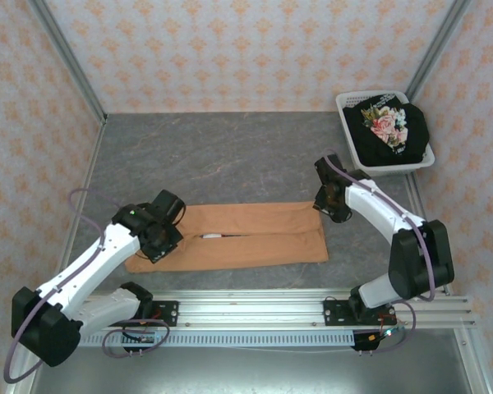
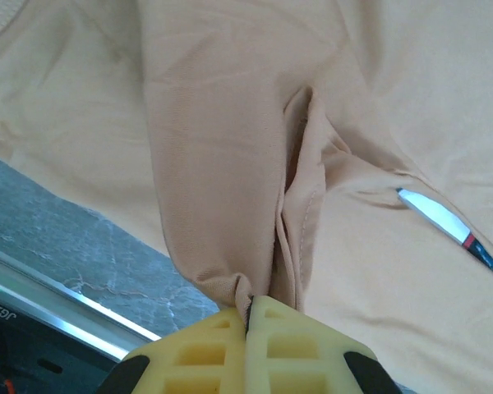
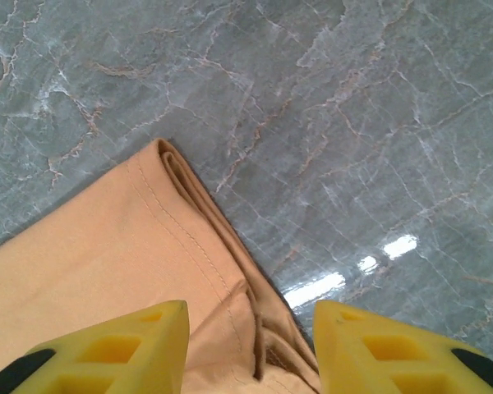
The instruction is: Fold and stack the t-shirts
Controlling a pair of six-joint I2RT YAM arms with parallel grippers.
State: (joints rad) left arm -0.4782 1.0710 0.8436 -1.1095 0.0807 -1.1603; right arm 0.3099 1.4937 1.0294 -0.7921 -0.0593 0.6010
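The orange t-shirt (image 1: 246,236) lies folded into a long band across the near middle of the table, with a sliver of its blue-and-white print (image 2: 452,230) peeking from the fold. My left gripper (image 1: 158,232) is shut on a pinch of orange cloth (image 2: 230,246) at the shirt's left end. Over the shirt's far right corner (image 3: 168,160), my right gripper (image 1: 329,199) is open with the hem edge between its yellow fingers (image 3: 123,349). The black t-shirt with pink flowers (image 1: 388,125) sits bundled in the basket.
The white plastic laundry basket (image 1: 430,158) stands at the back right by the wall. An aluminium rail (image 1: 255,308) runs along the near edge just below the shirt. Grey marble tabletop (image 1: 230,156) stretches behind the shirt, enclosed by patterned walls.
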